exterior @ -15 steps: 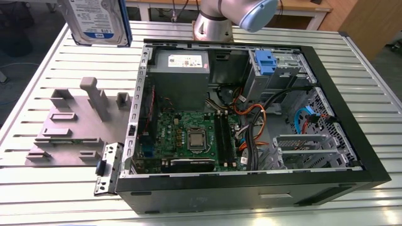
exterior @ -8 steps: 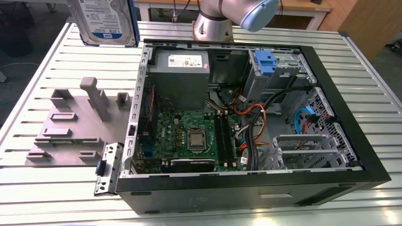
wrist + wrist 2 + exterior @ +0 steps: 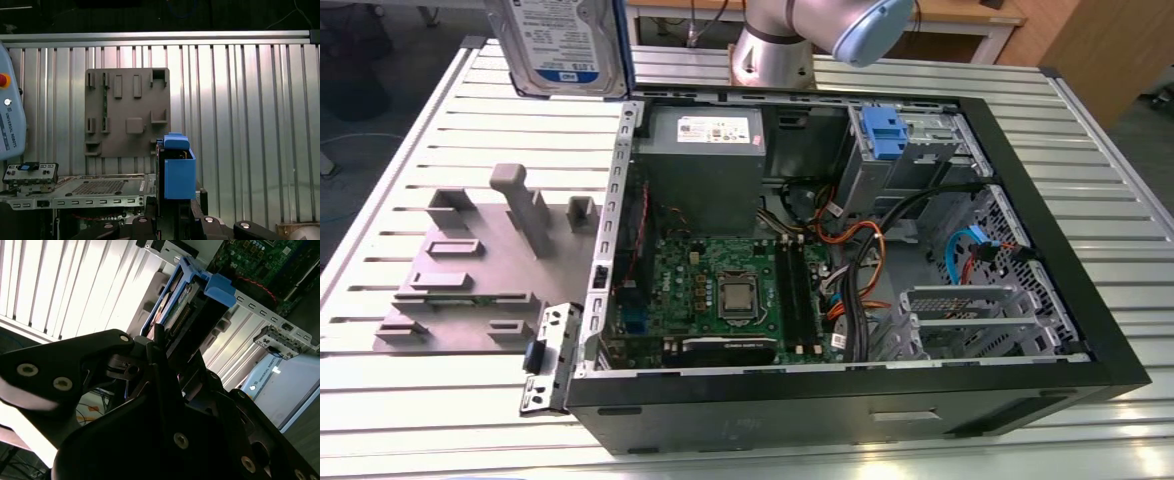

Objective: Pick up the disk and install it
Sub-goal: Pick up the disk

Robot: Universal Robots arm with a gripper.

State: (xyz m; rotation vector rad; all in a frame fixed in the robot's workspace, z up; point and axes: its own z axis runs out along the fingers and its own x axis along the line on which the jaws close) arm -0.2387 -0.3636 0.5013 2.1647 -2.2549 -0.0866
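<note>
A robot arm holds the disk in the air at the exterior view's upper left. It hangs over the slatted metal worktop, just outside the far corner of an open computer case. The gripper is clamped on the disk. In both wrist views its black fingers press the drive's two flat sides, and the blue side bracket and its blue tab stick out past them. The disk's broad face carries a white-and-blue label; the print on it is too small to read. A grey plastic stand with upright posts sits on the worktop beside the case, with a thin green memory module in it. Inside the case are a grey power-supply box with a white sticker, a green motherboard, and a drive bay holding another blue bracket. The disk looks rigid and dense for its size, with smooth metal that could slip, and it is probably sensitive to knocks. A firm hold across the metal body seems safest, since the plastic tab would likely flex.
</note>
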